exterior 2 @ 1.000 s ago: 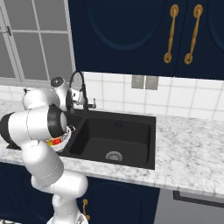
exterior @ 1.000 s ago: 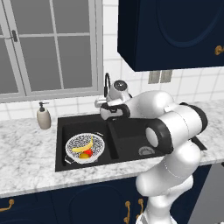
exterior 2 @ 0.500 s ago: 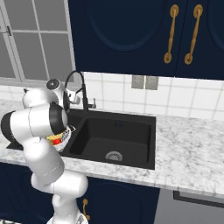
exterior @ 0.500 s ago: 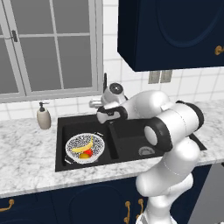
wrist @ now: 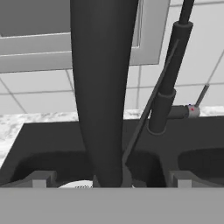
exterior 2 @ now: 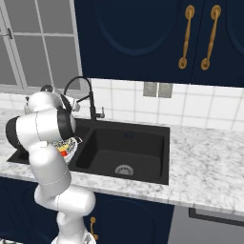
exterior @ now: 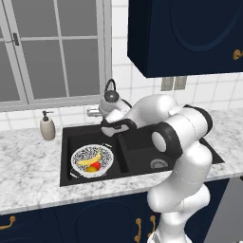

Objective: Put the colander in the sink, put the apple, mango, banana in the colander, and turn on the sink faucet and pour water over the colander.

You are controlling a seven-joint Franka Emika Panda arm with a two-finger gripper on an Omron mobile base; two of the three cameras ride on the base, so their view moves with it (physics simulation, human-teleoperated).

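The sink faucet point(wrist: 103, 87) spout stands between the gripper's point(wrist: 109, 180) wide-apart jaws; the left base view shows the fruit-filled colander point(exterior: 91, 159).

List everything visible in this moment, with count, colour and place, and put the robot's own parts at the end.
sink: one, black, double basin, set in the counter.
colander: one, white with dark holes, in the left basin.
banana: one, yellow, in the colander.
apple: one, red, in the colander under the banana.
mango: one, orange-yellow, in the colander.
sink faucet: one, black, behind the sink.
soap bottle: one, beige, left of the sink.
counter: one, grey marble.
gripper: one, open, at the faucet.
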